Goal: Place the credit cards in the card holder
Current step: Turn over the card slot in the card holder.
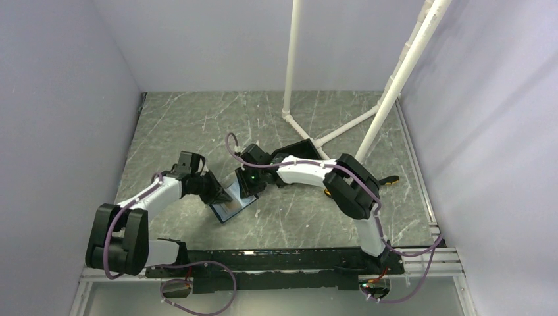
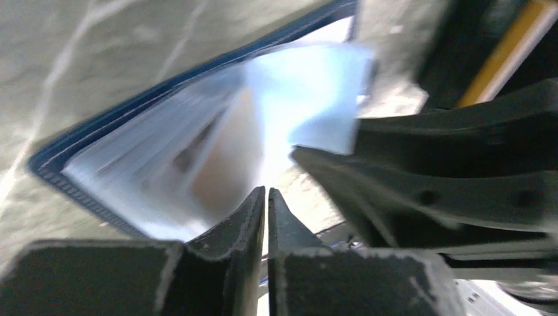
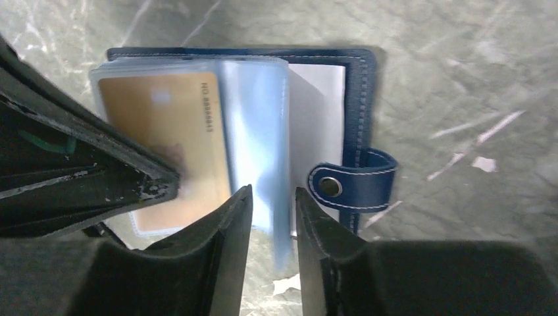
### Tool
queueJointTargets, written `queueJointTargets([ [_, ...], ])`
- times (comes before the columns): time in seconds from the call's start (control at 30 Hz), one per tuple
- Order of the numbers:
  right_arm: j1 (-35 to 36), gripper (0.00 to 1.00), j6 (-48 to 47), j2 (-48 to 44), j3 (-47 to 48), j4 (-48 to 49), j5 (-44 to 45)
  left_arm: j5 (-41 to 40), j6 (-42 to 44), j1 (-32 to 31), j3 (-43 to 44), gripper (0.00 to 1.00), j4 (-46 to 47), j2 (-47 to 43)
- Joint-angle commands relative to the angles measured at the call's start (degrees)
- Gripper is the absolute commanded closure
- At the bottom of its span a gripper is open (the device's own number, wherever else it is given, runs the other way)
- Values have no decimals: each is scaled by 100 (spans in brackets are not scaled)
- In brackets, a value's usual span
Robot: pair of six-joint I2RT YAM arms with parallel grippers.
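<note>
The dark-blue card holder [image 1: 231,207] lies open on the table between both grippers. In the right wrist view its snap strap [image 3: 352,186] points right. An orange-gold card [image 3: 164,128] sits inside a clear sleeve on its left half. A whitish surface [image 3: 317,99] shows under the sleeves on the right half; I cannot tell if it is a card. My left gripper [image 2: 266,192] is shut and empty, its tip [image 3: 154,184] pressing on the sleeve over the orange card. My right gripper [image 3: 273,197] is narrowly open, with a raised clear sleeve [image 3: 260,131] standing between its fingers.
A black open box [image 1: 299,150] stands just behind the right gripper. An orange-handled tool [image 1: 393,179] lies right of the right arm. White pipe legs [image 1: 316,138] rise at the back. Grey walls close in on both sides.
</note>
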Motion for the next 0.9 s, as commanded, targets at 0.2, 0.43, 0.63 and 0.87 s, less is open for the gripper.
queueJointTargets([
  [0.2,-126,47,-900,-315,146,-605,1235,-1030,-31,-17,-434,93,-754,-382],
  [0.43,-88,36,-1370,-706,355,-1204,1573,-1219,76,-17,-398,95,-862,-286],
  [0.63,-231,33,-1639,-1286,662,-1582,1109,-1114,137,-17,-378,96,-842,-358],
  [0.87,-1231,19,-1816,-1409,701,-1710,506,-1057,223,-17,-290,95,-883,-504],
])
